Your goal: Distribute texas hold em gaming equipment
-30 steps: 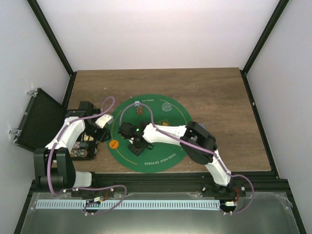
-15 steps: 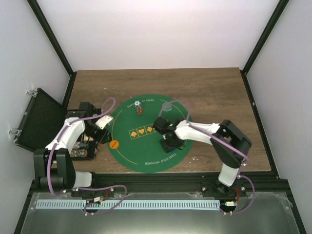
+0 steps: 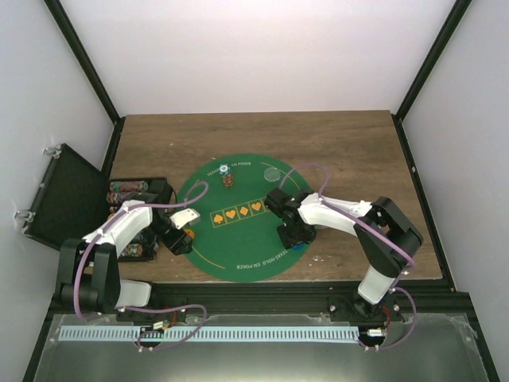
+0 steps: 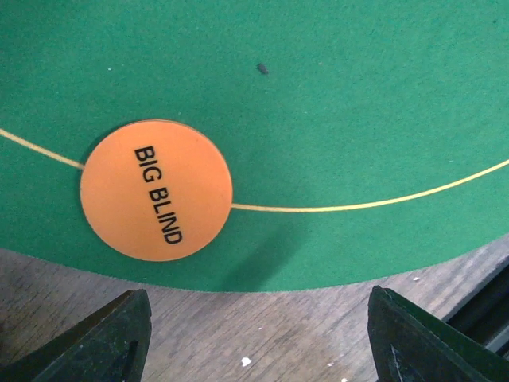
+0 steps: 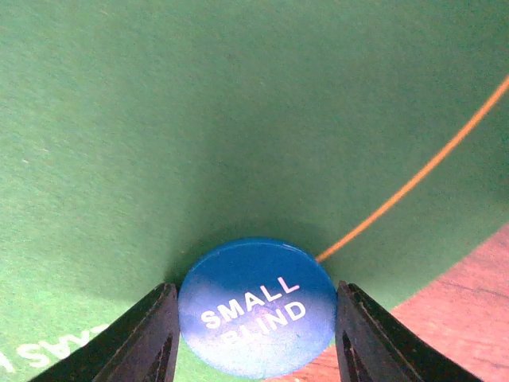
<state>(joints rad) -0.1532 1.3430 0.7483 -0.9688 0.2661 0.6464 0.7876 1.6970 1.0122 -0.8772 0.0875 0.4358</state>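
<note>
Nearest me, low in the left wrist view, my left gripper (image 4: 254, 342) stands spread with nothing between its fingers (image 4: 111, 338). The orange BIG BLIND disc (image 4: 156, 189) lies flat just beyond them, on the yellow line at the near rim of the green mat (image 4: 358, 95). My worry here is a low pull-back: a fingertip could catch that disc and drag it off the rim onto the wooden table (image 4: 262, 326). At the lower right of the mat in the overhead view, my right gripper (image 5: 254, 338) is pinching the blue SMALL BLIND disc (image 5: 256, 306) by its edges, both pads touching it, close to the mat's border. I cannot tell whether the disc rests on the felt. If it hangs above the felt and I let go, I judge it could land on edge and roll onto the wood. Farther up the overhead frame, a small chip stack (image 3: 227, 178) and a pale disc (image 3: 272, 173) sit at the mat's top. The right arm's purple cable (image 3: 306, 169) loops near that pale disc, so a wide swing might brush it.
</note>
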